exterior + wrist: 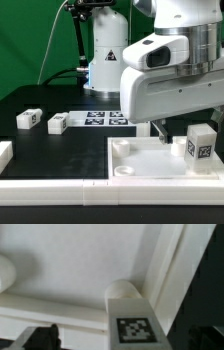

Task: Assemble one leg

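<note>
The leg (200, 142) is a small white block with a black-and-white tag. It stands upright near a corner of the large white tabletop (135, 168) at the exterior view's right. In the wrist view the leg (135, 324) stands in the tabletop's corner (70, 274), by a rounded socket. My gripper (122, 334) is directly above it and open. The leg is between the two dark fingers (42, 337), with a clear gap on one side. In the exterior view the white hand hides most of the fingers.
Two more tagged legs (28, 119) (57, 123) lie on the black table at the exterior view's left. The marker board (105, 120) lies to the right of them. Another white part (4, 154) shows at the left edge. The robot base (105, 50) stands at the back.
</note>
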You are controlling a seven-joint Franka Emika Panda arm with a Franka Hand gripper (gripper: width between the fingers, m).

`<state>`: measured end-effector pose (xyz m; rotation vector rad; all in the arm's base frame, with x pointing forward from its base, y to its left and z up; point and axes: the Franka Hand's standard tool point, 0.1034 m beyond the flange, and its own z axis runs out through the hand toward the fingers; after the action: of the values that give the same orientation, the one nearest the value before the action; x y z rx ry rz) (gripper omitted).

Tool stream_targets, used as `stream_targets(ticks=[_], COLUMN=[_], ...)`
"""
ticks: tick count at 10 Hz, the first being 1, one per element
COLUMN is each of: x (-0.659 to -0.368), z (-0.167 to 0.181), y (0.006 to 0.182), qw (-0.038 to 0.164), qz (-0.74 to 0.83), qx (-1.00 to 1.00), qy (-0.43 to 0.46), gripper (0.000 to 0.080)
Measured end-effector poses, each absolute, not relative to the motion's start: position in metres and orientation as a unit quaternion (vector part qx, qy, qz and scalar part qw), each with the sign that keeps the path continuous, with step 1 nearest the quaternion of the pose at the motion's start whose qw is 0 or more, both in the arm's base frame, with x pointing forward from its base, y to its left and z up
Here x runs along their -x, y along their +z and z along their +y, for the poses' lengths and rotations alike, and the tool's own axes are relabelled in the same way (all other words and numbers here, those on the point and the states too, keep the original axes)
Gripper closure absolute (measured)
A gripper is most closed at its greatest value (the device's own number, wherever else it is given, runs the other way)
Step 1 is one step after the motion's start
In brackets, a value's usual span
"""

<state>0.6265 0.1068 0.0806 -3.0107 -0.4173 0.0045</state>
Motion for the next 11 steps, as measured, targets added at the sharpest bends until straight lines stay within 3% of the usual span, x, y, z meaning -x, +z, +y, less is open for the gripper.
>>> stream_targets(ticks=[5,7,11], x=[-0.6324,-0.6324,-0.6324], z=[0.1183,0.118,0.1176], y=[0.0881,0.0878,0.0877], qw=[0.052,0.052,0.052], qz=[-0.123,-0.123,-0.107], qx=[0.991,0.991,0.993], qy=[-0.006,-0.005,-0.005], gripper=[0.0164,0.051,0.0506])
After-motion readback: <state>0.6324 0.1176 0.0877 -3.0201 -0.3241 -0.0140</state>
